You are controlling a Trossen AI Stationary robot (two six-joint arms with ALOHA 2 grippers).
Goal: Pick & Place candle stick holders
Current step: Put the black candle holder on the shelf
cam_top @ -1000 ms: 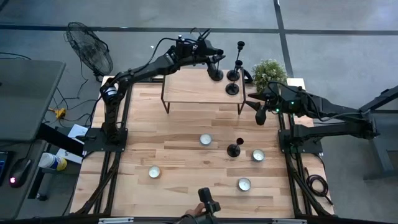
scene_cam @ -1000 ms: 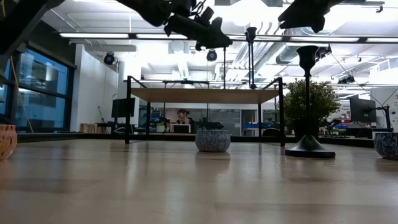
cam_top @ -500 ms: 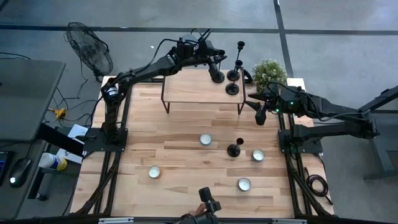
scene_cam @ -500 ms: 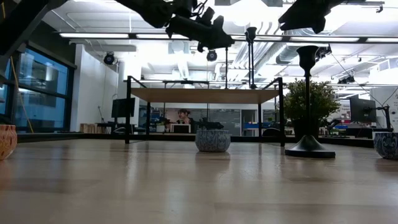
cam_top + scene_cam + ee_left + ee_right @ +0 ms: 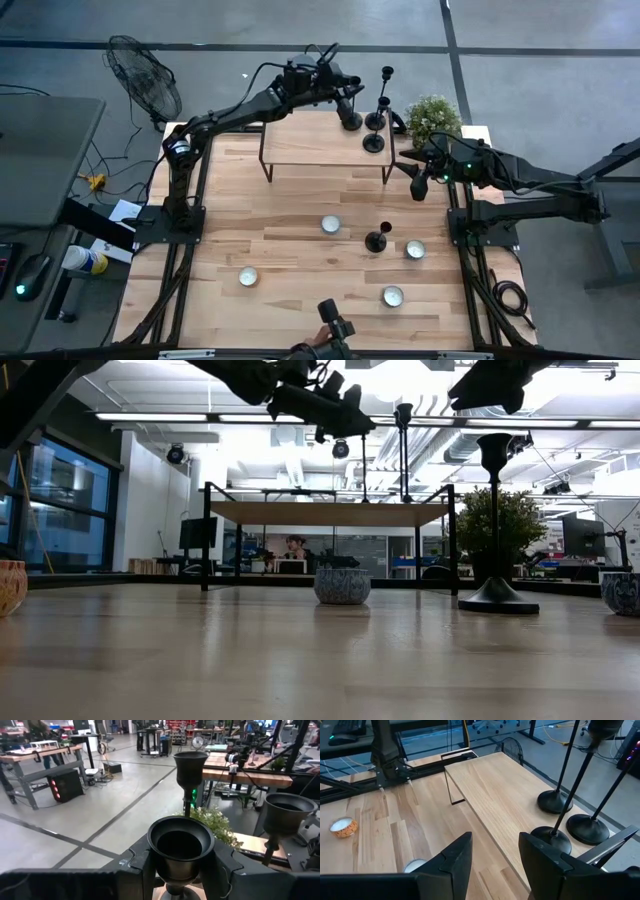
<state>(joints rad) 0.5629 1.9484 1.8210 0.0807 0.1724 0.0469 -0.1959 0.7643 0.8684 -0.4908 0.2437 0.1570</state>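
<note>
Black metal candlestick (image 5: 376,240) stands alone on the table's (image 5: 290,250) near half among the white tealights (image 5: 330,224), not yet collected. Further back, the right gripper (image 5: 420,186) hovers beside the raised shelf (image 5: 310,140), fingers apart and empty, unmoved over the last second. At the far edge, the left gripper (image 5: 347,108), clamped on a candlestick's cup (image 5: 180,845), has shifted slightly toward the two holders (image 5: 374,132) already on the shelf. Judgement: third placement nearing release; one holder outstanding.

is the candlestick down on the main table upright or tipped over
Upright: the candlestick stands on its disc base on the table, stem vertical and cup on top, apart from both grippers.
</note>
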